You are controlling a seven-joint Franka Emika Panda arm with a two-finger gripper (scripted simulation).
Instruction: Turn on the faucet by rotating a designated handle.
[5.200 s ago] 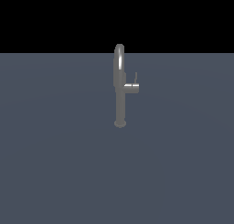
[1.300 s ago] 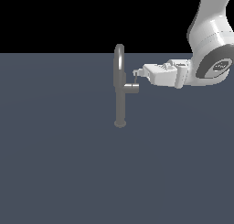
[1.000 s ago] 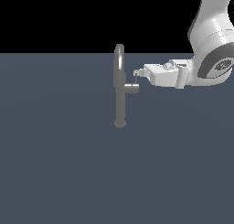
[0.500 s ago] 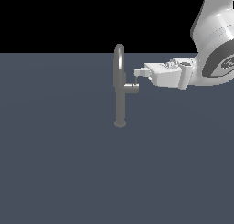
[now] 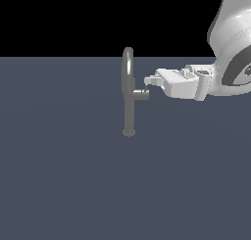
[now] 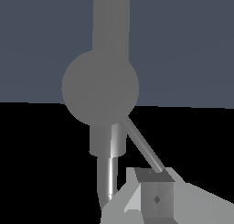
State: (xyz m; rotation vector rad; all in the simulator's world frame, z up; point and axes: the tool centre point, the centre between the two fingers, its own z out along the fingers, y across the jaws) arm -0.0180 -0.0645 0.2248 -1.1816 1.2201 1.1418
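Observation:
The faucet (image 5: 129,109) is a slim grey column with a round base and an arched spout (image 5: 128,62). The handle (image 5: 141,94) is a short stub on the side toward the exterior view's right, with a thin lever rod (image 5: 147,86) rising from its end. My gripper (image 5: 148,80) reaches in from the exterior view's right, its jaws together, with the tips against the top of the rod. In the wrist view the stub's round end (image 6: 99,88) faces the camera. The rod (image 6: 144,147) slants from it to my fingertips (image 6: 155,198).
The faucet stands alone on a flat dark grey-blue floor (image 5: 63,185). My white arm (image 5: 235,43) fills the upper corner at the exterior view's right. Black background lies behind.
The fingertips have stayed at the lever rod's top. The hand and arm behind them have shifted slightly toward the exterior view's right. Five seconds ago the arm was out of view.

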